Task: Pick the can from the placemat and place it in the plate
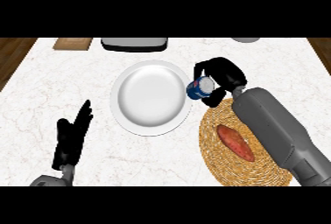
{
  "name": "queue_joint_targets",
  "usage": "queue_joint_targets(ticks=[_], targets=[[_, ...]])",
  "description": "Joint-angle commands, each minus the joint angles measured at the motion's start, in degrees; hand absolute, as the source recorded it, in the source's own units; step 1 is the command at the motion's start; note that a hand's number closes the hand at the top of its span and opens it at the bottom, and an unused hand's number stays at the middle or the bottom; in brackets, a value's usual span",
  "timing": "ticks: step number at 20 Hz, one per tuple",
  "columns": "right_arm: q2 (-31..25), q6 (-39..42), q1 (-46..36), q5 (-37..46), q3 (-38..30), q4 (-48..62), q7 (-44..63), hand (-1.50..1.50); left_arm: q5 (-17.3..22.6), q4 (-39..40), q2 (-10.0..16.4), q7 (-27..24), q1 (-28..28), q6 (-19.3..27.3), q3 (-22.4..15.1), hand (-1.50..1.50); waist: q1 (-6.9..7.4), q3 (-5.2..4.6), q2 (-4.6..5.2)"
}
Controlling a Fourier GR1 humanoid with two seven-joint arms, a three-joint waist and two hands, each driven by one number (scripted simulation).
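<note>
A blue and white can is held tilted in my right hand, whose fingers and thumb curl round it. The can hangs just off the right rim of the white plate, which lies in the middle of the marble counter. The round woven placemat lies at the lower right, partly hidden by my right forearm. My left hand rests open at the lower left, fingers up, far from the plate.
A reddish-orange sweet potato lies on the placemat. A dark tray with a pale top stands at the back, a wooden board at the back left, and a grey round thing at the back right.
</note>
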Motion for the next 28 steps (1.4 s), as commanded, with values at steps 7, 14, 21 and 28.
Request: queue_joint_targets(ticks=[7, 14, 21, 28], targets=[[14.8, -24.7, -14.3, 13.4, -3.1, 2.1, 40.8, 1.5, -0.3, 0.7, -0.7, 0.6, 0.0, 0.0, -0.9, 0.0, 0.73, -0.19, -0.59], [17.2, -29.6, -23.5, 22.4, 2.7, 7.5, 71.8, 1.5, -0.6, 0.8, -1.1, 1.6, -3.7, -1.0, -1.4, 0.0, 3.26, 0.16, 1.29], [17.3, -28.1, -24.2, 23.0, 8.8, 9.7, 83.7, 1.5, -1.1, 1.4, -2.6, 1.0, -3.9, -0.5, -1.7, 0.0, 3.26, 0.39, 2.11], [17.3, -26.2, -21.0, 16.1, 8.4, 11.0, 82.6, 1.5, -0.7, 1.7, -1.4, 1.0, -5.0, -2.0, -0.4, 0.0, 3.11, 0.46, 2.26]])
